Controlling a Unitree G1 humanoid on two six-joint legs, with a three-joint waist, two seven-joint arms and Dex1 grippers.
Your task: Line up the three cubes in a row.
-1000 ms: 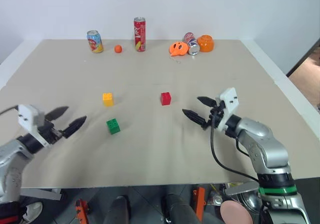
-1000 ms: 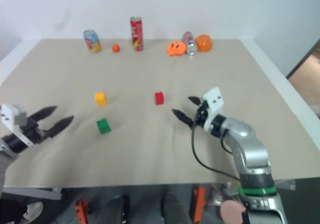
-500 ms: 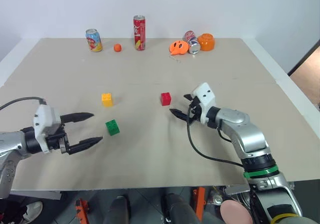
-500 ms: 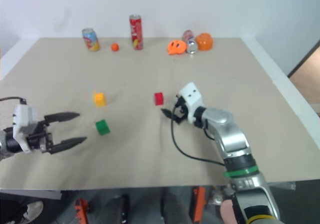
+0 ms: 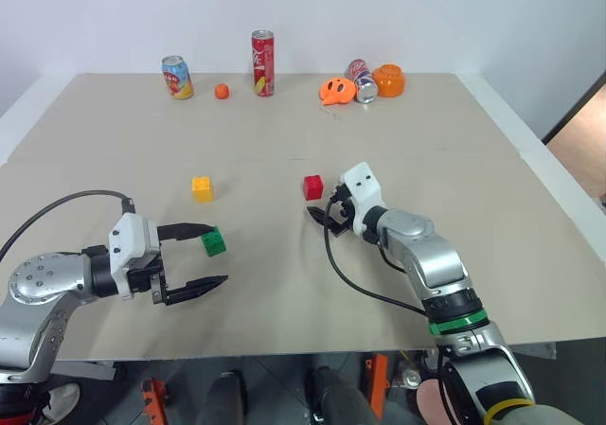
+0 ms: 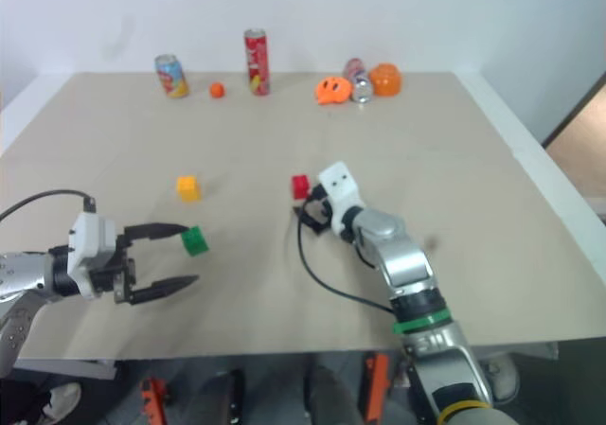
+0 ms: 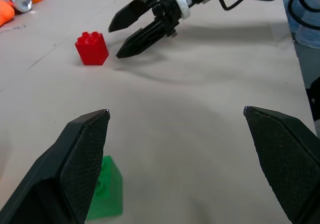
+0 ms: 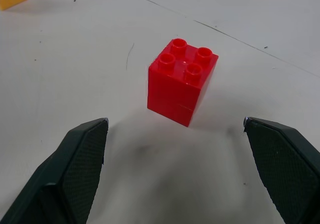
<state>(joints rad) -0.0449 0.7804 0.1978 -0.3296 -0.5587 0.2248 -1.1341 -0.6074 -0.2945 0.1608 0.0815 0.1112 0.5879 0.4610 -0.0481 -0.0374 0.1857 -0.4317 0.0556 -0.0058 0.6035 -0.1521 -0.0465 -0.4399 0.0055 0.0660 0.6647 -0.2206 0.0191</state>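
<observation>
The left gripper (image 5: 197, 256) is hovering with fingers spread wide, its far finger just beside the green cube (image 5: 214, 242) near the table's (image 5: 284, 132) front; the yellow cube (image 5: 202, 187) is sitting behind it, and the red cube (image 5: 313, 186) is lying just ahead of the right gripper (image 5: 320, 210), fingers spread, holding nothing

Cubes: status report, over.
Both grippers open, empty: left gripper beside green cube, right gripper facing red cube. Yellow cube apart. No row yet. Path clear.
</observation>
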